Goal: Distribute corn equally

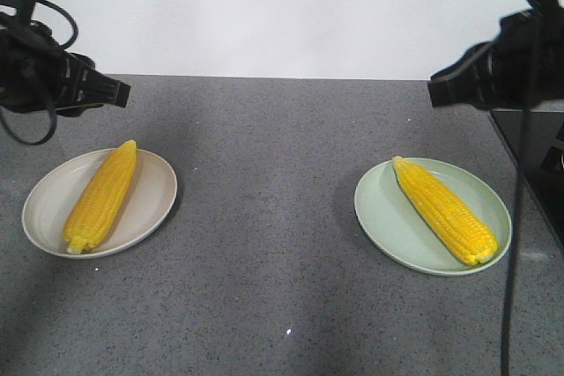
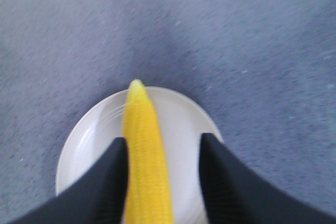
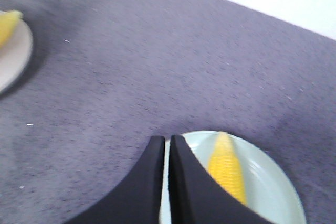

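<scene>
I see one bright yellow corn cob [image 1: 101, 197] on the beige round plate [image 1: 150, 204], another cob [image 1: 445, 210] on the pale green plate [image 1: 388, 217]. My left gripper [image 2: 163, 177] hovers with jaws apart (nothing held); the right gripper [image 3: 167, 182] is closed, empty.

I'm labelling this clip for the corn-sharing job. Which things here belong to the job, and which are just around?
Job:
left corn
right corn
beige plate
green plate
left gripper, open
right gripper, shut

Just around:
grey table
white wall
</scene>
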